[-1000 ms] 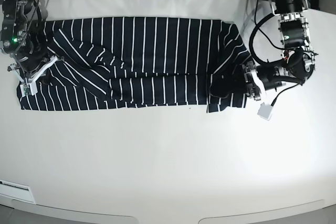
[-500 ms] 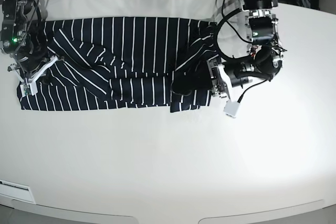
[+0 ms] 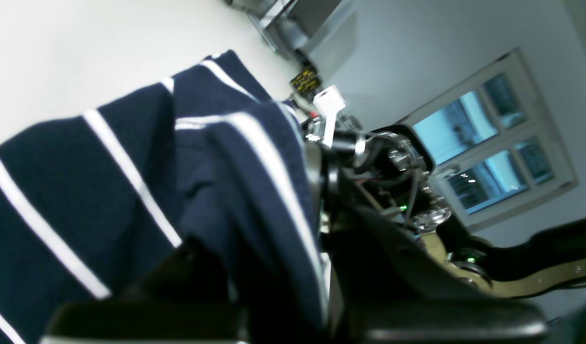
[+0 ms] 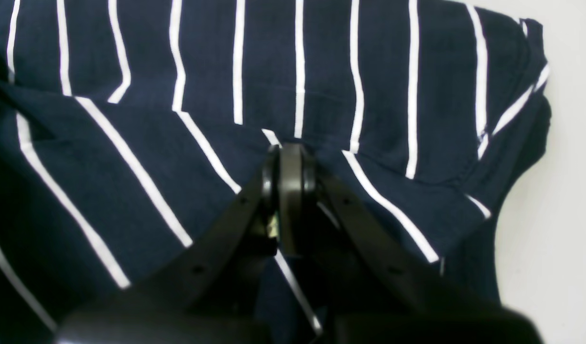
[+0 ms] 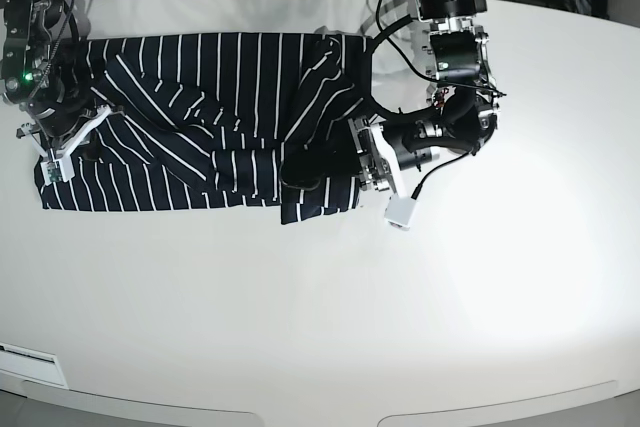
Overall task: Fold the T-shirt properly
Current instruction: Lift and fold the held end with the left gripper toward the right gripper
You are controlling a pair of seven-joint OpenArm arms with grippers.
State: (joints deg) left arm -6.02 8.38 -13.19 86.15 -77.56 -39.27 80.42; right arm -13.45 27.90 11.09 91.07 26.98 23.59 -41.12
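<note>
While the T-shirt [image 5: 200, 122] lies spread across the far part of the white tabletop [image 5: 320, 307], one end of it is seen doubled back over the rest. That folded end is gripped by the left pincer [image 5: 362, 157], its jaws closed narrowly on the bunched striped fabric [image 3: 255, 191], which is draped over the pincer in the left wrist view. At the opposite end, the right pincer [image 4: 288, 167] is held raised above the tabletop with its jaws fully together; whether fabric is pinched between them cannot be told.
</note>
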